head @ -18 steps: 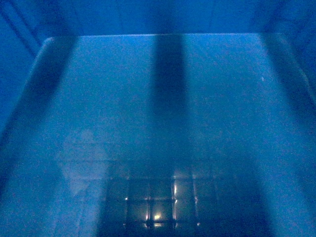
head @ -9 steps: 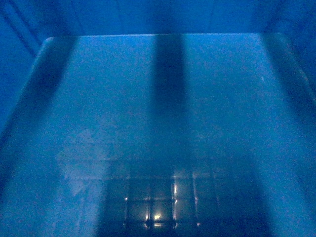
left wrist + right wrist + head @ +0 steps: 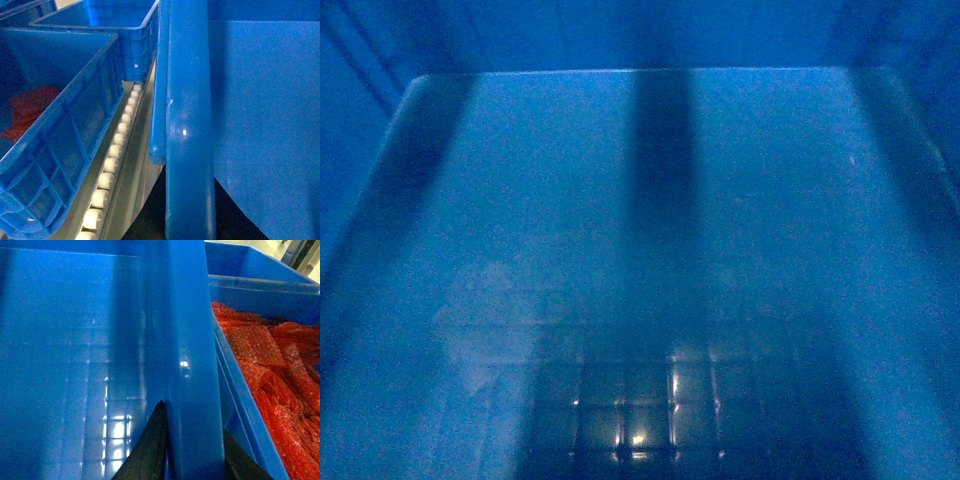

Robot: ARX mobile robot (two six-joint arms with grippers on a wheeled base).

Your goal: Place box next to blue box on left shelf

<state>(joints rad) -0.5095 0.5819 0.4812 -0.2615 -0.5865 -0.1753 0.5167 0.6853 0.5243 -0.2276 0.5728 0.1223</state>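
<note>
Head view pressed close above the box [image 3: 650, 220], looking down onto its floor. Wrist views hugging opposite rims, facing toward 12 o'clock: left past roller rail [image 3: 112, 165], right beside neighbouring crate [image 3: 260, 285]

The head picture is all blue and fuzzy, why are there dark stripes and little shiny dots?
Head view: the camera stares into the box, dim and grainy; the dark bands look like shadows, the bright dots are glare on its gridded floor. Right wrist view: sharper, with similar glare on the floor and rim.
</note>
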